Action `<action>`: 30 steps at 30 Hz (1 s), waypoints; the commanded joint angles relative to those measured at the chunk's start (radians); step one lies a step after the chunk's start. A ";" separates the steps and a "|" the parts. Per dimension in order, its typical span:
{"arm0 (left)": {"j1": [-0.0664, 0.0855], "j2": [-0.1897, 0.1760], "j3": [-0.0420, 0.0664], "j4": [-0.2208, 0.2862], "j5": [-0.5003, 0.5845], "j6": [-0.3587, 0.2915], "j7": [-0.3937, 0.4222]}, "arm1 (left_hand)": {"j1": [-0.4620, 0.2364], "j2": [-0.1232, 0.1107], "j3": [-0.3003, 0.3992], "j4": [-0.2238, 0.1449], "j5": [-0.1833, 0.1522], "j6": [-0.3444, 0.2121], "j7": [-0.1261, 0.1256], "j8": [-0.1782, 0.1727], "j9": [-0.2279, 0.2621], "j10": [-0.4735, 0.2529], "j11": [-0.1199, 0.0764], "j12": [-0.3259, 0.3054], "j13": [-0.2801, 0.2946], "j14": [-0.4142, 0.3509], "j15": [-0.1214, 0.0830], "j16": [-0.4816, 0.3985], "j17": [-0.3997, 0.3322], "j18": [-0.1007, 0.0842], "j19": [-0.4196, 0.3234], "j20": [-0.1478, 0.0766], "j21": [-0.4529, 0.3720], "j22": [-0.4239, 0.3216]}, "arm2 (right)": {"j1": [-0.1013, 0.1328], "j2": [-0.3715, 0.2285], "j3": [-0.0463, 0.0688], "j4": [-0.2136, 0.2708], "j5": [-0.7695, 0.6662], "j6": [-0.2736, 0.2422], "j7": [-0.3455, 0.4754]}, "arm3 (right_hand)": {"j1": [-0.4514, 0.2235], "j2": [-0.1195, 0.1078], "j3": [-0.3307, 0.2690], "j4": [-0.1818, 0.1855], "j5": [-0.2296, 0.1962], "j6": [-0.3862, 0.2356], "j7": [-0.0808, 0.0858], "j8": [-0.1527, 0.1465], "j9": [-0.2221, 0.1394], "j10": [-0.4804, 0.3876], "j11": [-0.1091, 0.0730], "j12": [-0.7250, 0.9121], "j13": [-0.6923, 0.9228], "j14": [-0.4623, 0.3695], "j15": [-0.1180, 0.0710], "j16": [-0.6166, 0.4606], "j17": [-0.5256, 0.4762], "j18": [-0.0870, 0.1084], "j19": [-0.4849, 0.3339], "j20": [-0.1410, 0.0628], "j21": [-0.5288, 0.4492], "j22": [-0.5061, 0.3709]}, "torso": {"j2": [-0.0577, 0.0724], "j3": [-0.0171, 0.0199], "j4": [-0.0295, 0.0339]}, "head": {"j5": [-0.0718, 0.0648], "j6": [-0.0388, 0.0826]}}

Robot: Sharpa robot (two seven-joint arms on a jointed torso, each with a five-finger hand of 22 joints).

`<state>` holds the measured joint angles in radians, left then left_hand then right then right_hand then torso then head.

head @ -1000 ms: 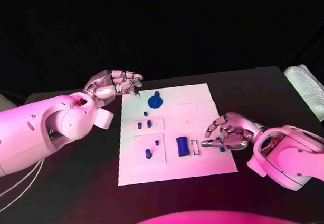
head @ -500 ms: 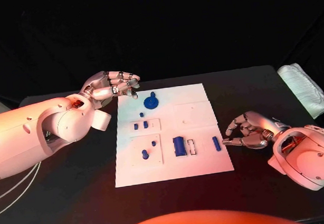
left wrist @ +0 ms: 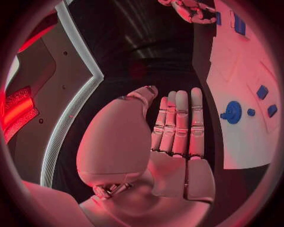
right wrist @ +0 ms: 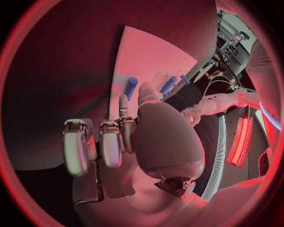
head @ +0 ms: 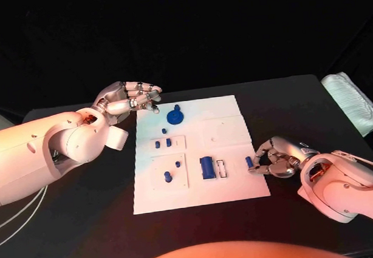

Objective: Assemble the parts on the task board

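Right hand (head: 273, 160) nearer board (head: 235, 188), seemingly.

Board middle: I see bare white on the task board (head: 226, 131).
Right edge: right hand (head: 273, 160) blocks it.
Far-left corner: left hand (head: 133, 97) hovers.

Head view: looked down on task board (head: 198, 152) from above. Wrist views: sat close behind each palm, facing along the fingers. Shared: board and its blue parts

Smooth white arm shells with small dark holes end in silver, segmented fingers (head: 145, 95); pale cables, apparently, trail beside the left arm.
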<state>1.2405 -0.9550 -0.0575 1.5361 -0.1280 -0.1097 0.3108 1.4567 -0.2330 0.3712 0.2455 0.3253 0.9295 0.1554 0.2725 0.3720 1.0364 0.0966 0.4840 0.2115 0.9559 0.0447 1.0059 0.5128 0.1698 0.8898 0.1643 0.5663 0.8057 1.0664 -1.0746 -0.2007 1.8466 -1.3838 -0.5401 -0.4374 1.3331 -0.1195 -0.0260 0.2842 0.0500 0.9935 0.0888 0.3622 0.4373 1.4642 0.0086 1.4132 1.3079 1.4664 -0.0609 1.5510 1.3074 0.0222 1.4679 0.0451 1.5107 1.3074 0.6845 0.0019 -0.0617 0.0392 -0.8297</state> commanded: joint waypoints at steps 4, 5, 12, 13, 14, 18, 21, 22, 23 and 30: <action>0.000 0.000 0.001 0.004 0.004 0.017 0.007 | 0.011 -0.001 -0.004 0.001 -0.002 0.003 0.000 -0.003 0.001 -0.007 0.000 0.005 0.001 -0.009 0.001 0.003 0.001 0.011 0.007 0.000 -0.004 -0.001 | -0.007 0.029 0.000 -0.020 -0.020 0.023 -0.042 | -0.009 0.009 -0.002 0.006 0.005 0.013 -0.001 0.000 -0.001 0.031 0.003 0.004 0.158 0.097 0.007 0.007 0.230 -0.011 0.087 0.008 0.006 0.249 | -0.001 -0.0014 -0.0016 | 0.002 -0.005; 0.000 0.000 0.001 0.004 0.004 0.017 0.007 | 0.011 -0.001 -0.004 0.001 -0.002 0.003 0.000 -0.003 0.001 -0.007 0.000 0.005 0.001 -0.009 0.001 0.003 0.001 0.011 0.007 0.000 -0.004 -0.001 | -0.007 0.031 0.000 -0.022 -0.021 0.025 -0.044 | -0.009 0.011 -0.001 0.005 0.005 0.013 -0.001 0.000 -0.001 0.031 0.003 0.004 0.158 0.097 0.007 0.007 0.230 -0.011 0.087 0.008 0.006 0.249 | -0.001 -0.0014 -0.0014 | 0.003 -0.005; 0.000 -0.002 0.001 0.005 0.004 0.017 0.006 | 0.011 -0.001 -0.004 0.001 -0.002 0.003 0.000 -0.003 0.001 -0.007 0.000 0.005 0.001 -0.009 0.001 0.003 0.001 0.011 0.007 0.000 -0.004 -0.001 | -0.012 0.051 0.000 -0.048 -0.057 0.064 -0.078 | 0.045 0.029 0.031 -0.015 0.001 0.021 -0.005 -0.004 -0.007 0.033 -0.002 0.005 0.160 0.098 0.003 0.008 0.232 -0.012 0.088 0.004 0.009 0.250 | -0.001 -0.0009 -0.0019 | 0.004 -0.010; 0.000 -0.003 0.001 0.006 0.004 0.017 0.005 | 0.011 -0.001 -0.004 0.001 -0.002 0.003 0.000 -0.003 0.001 -0.007 0.000 0.005 0.001 -0.009 0.001 0.003 0.001 0.011 0.007 0.000 -0.004 -0.001 | -0.012 0.053 0.000 -0.051 -0.064 0.067 -0.083 | 0.055 0.033 0.039 -0.019 0.001 0.023 -0.006 -0.005 -0.009 0.032 -0.003 0.004 0.159 0.097 0.002 0.008 0.232 -0.012 0.087 0.004 0.007 0.249 | -0.001 -0.0009 -0.0020 | 0.004 -0.009; 0.000 -0.003 0.001 0.006 0.004 0.018 0.005 | 0.011 -0.001 -0.004 0.001 -0.002 0.003 0.000 -0.003 0.001 -0.007 0.000 0.005 0.001 -0.009 0.001 0.003 0.001 0.011 0.007 0.000 -0.004 -0.001 | -0.012 0.056 0.000 -0.054 -0.074 0.070 -0.089 | 0.071 0.039 0.051 -0.024 0.000 0.024 -0.008 -0.007 -0.011 0.032 -0.004 0.004 0.159 0.097 0.001 0.008 0.231 -0.012 0.087 0.003 0.008 0.250 | -0.002 -0.0009 -0.0025 | 0.004 -0.009; 0.000 -0.003 0.001 0.006 0.004 0.019 0.003 | 0.011 -0.001 -0.004 0.001 -0.002 0.003 0.000 -0.003 0.001 -0.007 0.000 0.005 0.001 -0.009 0.001 0.003 0.001 0.011 0.007 0.000 -0.004 -0.001 | -0.013 0.068 0.000 -0.065 -0.099 0.086 -0.107 | 0.118 0.052 0.096 -0.042 0.003 0.029 -0.011 -0.015 -0.019 0.032 -0.008 0.002 0.159 0.097 -0.002 0.008 0.232 -0.012 0.088 -0.001 0.009 0.250 | -0.002 -0.0014 -0.0019 | 0.005 -0.011; 0.000 -0.003 0.001 0.006 0.004 0.021 0.002 | 0.013 0.000 -0.004 0.001 -0.002 0.003 0.000 -0.003 0.002 -0.008 0.000 0.006 0.003 -0.010 0.001 0.003 0.002 0.011 0.008 0.000 -0.004 -0.001 | -0.013 0.075 0.000 -0.072 -0.115 0.101 -0.119 | 0.144 0.052 0.147 -0.056 0.008 0.036 -0.012 -0.024 -0.029 0.031 -0.009 0.001 0.160 0.097 -0.003 0.008 0.232 -0.012 0.088 -0.002 0.010 0.250 | -0.002 -0.0015 -0.0003 | 0.004 -0.009; 0.000 -0.004 0.001 0.006 0.004 0.021 0.002 | 0.013 0.000 -0.004 0.001 -0.002 0.003 0.000 -0.003 0.002 -0.008 0.000 0.006 0.003 -0.010 0.001 0.003 0.002 0.011 0.008 0.000 -0.004 -0.001 | -0.013 0.077 0.000 -0.073 -0.119 0.105 -0.122 | 0.147 0.043 0.170 -0.061 0.024 0.040 -0.011 -0.028 -0.034 0.031 -0.008 0.000 0.160 0.098 -0.003 0.008 0.233 -0.012 0.088 -0.002 0.010 0.250 | -0.002 -0.0018 -0.0001 | 0.004 -0.009; 0.000 -0.004 0.001 0.006 0.004 0.021 0.001 | 0.013 0.000 -0.004 0.001 -0.002 0.003 0.000 -0.003 0.002 -0.008 0.000 0.006 0.003 -0.010 0.001 0.003 0.002 0.011 0.008 0.000 -0.004 -0.001 | -0.013 0.078 0.000 -0.074 -0.124 0.108 -0.125 | 0.149 0.035 0.188 -0.065 0.047 0.043 -0.011 -0.031 -0.037 0.031 -0.008 0.000 0.161 0.098 -0.004 0.008 0.233 -0.012 0.088 -0.002 0.011 0.250 | -0.002 -0.0017 -0.0005 | 0.004 -0.009; 0.000 -0.007 0.001 0.008 0.004 0.023 -0.001 | 0.013 0.000 -0.004 0.001 -0.002 0.003 0.000 -0.003 0.002 -0.008 0.000 0.006 0.003 -0.010 0.001 0.003 0.002 0.011 0.008 0.000 -0.004 -0.001 | -0.013 0.084 0.000 -0.063 -0.145 0.106 -0.150 | 0.061 -0.078 0.431 -0.100 0.197 0.066 -0.011 -0.037 -0.050 0.033 -0.009 -0.001 0.164 0.098 -0.004 0.008 0.235 -0.013 0.089 -0.002 0.013 0.251 | -0.002 -0.0012 -0.0019 | 0.006 -0.008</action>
<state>1.2404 -0.9622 -0.0575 1.5409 -0.1280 -0.1061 0.3069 1.4567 -0.2330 0.3712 0.2455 0.3253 0.9295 0.1554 0.2725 0.3724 1.0365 0.0966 0.4840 0.2136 0.9559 0.0447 1.0059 0.5138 0.1698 0.8898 0.1643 0.5663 0.8058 1.0663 -0.9904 -0.1887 1.7917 -1.5079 -0.5090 -0.5207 1.4100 -0.1860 0.3735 0.2021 0.2436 1.0538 0.0789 0.3222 0.3875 1.4717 0.0011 1.4148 1.3081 1.4666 -0.0608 1.5549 1.3074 0.0222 1.4679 0.0451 1.5186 1.3080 0.6824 0.0004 -0.0629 0.0438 -0.8383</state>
